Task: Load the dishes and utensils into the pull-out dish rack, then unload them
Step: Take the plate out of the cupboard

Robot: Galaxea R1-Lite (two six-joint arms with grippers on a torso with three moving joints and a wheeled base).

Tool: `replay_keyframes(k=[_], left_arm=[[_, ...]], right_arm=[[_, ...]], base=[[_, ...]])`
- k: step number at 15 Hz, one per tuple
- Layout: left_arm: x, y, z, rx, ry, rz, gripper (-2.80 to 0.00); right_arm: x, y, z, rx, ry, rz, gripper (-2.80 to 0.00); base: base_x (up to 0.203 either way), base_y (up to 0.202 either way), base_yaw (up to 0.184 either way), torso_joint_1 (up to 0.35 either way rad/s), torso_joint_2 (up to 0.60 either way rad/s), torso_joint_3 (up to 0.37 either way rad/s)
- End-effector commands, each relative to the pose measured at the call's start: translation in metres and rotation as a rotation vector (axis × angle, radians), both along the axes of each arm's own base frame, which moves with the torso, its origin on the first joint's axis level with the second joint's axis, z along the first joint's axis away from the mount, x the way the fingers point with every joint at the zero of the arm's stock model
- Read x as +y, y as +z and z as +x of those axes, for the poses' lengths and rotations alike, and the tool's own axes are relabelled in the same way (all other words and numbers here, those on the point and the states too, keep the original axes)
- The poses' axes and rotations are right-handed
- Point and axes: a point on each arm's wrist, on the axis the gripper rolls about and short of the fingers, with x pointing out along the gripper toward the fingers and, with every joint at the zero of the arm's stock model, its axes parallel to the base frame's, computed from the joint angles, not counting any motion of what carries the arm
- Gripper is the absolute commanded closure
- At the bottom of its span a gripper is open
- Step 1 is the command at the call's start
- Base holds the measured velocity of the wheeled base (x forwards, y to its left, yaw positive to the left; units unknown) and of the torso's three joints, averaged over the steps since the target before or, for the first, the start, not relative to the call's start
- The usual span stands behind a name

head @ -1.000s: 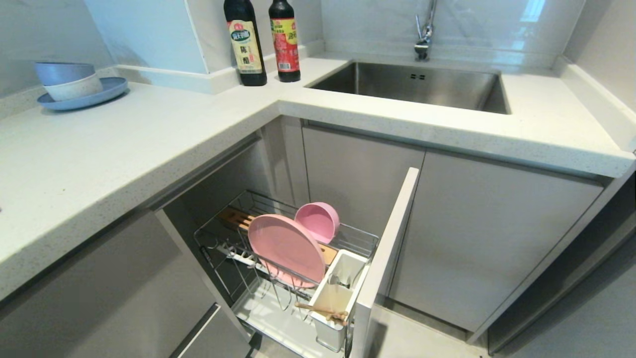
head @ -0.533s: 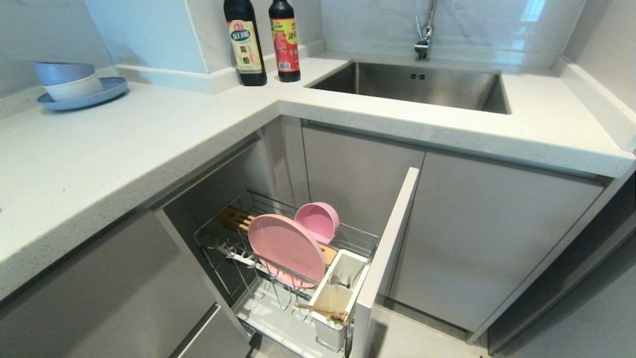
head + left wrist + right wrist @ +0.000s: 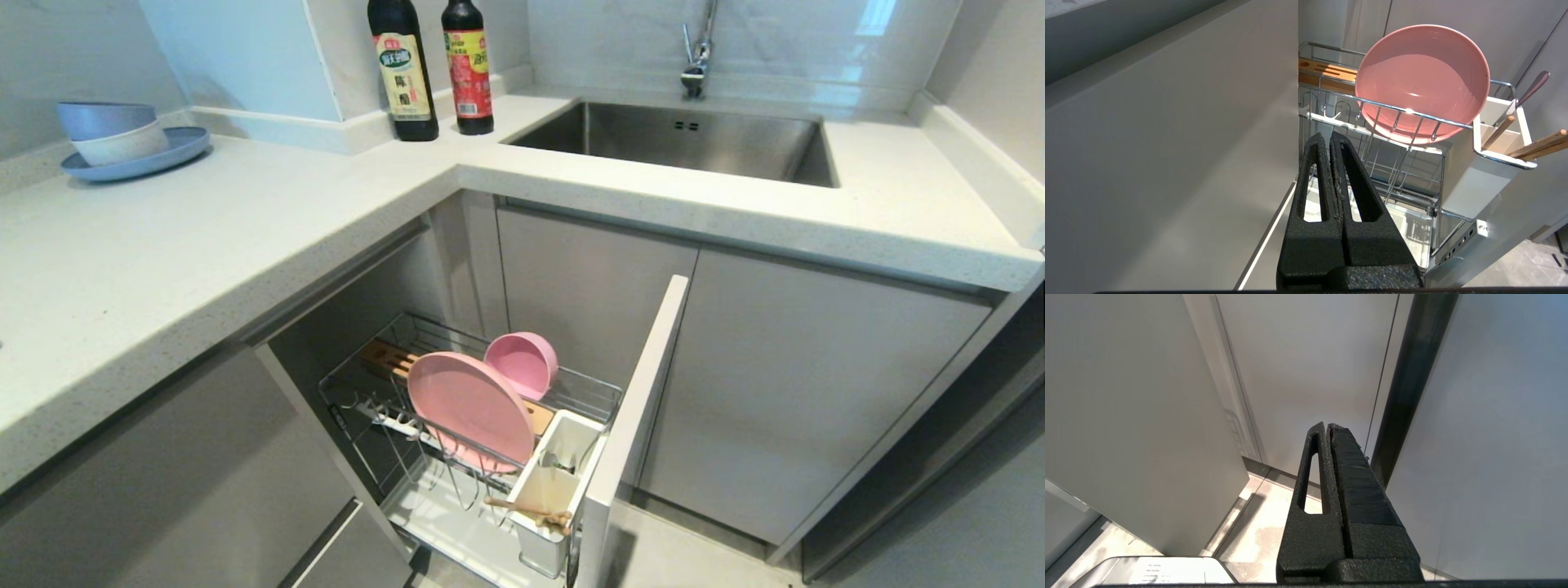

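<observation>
left gripper clenched, empty, low beside rack | plate on edge in wires, ahead and above fingertips | bowl behind it | chopsticks, spoon in cup | plate likely light, stiff, slick: pinch upper rim | right gripper clenched, parked

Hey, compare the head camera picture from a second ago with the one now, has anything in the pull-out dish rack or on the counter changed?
Nothing visibly changed. The pink plate and pink bowl stand in the dish rack as before, with the chopsticks and spoon in the white cup. No gripper shows in the head view.
</observation>
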Motion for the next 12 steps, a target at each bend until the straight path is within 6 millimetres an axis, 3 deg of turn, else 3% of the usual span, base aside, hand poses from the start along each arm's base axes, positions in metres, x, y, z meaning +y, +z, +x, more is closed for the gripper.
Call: replay_keyframes(k=[1, 2, 3, 6, 9, 12], left_arm=[[0.000, -0.006, 0.002, 0.022, 0.004, 0.002, 0.00], [0.000, -0.004, 0.002, 0.010, 0.004, 0.004, 0.00], [0.000, 0.009, -0.002, -0.060, 0.003, 0.003, 0.00], [-0.001, 0.081, -0.033, -0.335, -0.062, 0.016, 0.00], [-0.004, 0.178, -0.075, -0.551, -0.136, 0.037, 0.00], [-0.005, 0.281, -0.077, -0.649, -0.190, -0.017, 0.00]], right_arm=[[0.000, 0.000, 0.000, 0.000, 0.001, 0.000, 0.00], [0.000, 0.000, 0.000, 0.001, 0.001, 0.000, 0.00], [0.000, 0.000, 0.000, 0.001, 0.001, 0.000, 0.00], [0.000, 0.000, 0.000, 0.001, 0.001, 0.000, 0.00], [0.000, 0.000, 0.000, 0.001, 0.001, 0.000, 0.00], [0.000, 0.000, 0.000, 0.001, 0.001, 0.000, 0.00]], base=[[0.000, 0.000, 0.000, 0.000, 0.00, 0.000], [0.000, 0.000, 0.000, 0.000, 0.00, 0.000], [0.000, 0.000, 0.000, 0.000, 0.00, 0.000], [0.000, 0.000, 0.000, 0.000, 0.00, 0.000], [0.000, 0.000, 0.000, 0.000, 0.00, 0.000], [0.000, 0.000, 0.000, 0.000, 0.00, 0.000]])
